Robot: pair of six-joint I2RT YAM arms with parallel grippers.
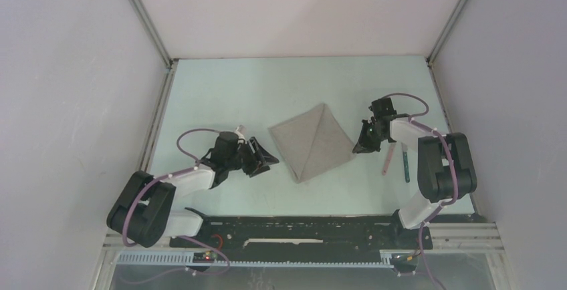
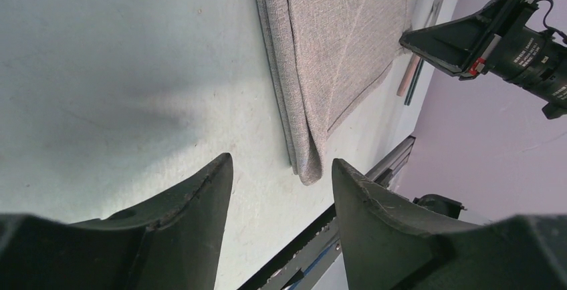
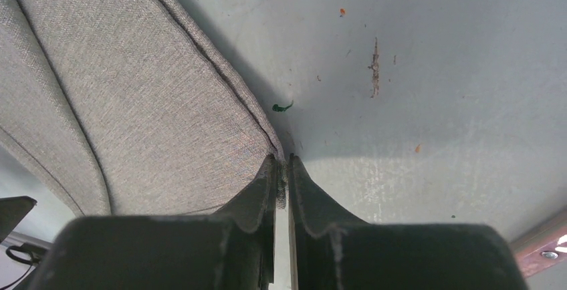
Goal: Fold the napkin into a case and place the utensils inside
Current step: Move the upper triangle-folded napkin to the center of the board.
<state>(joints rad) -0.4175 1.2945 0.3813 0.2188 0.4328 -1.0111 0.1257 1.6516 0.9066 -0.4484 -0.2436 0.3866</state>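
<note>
The taupe-grey napkin [image 1: 313, 141] lies folded into a square-like shape in the middle of the table, its layered edges showing in the left wrist view [image 2: 341, 43]. My right gripper [image 1: 361, 145] is shut on its right corner; a bit of cloth [image 3: 134, 103] is pinched between the fingertips [image 3: 283, 164]. My left gripper [image 1: 264, 158] stands open just left of the napkin, nothing between its fingers [image 2: 281, 170], with the napkin's near corner a little ahead of them. Two utensils, one with a pale pink handle [image 1: 388, 160] and one dark teal [image 1: 406, 167], lie right of the right gripper.
Grey enclosure walls stand close on the left, right and back. A black rail [image 1: 301, 226] runs along the near table edge between the arm bases. Small stains [image 3: 374, 69] mark the pale green table by the right gripper.
</note>
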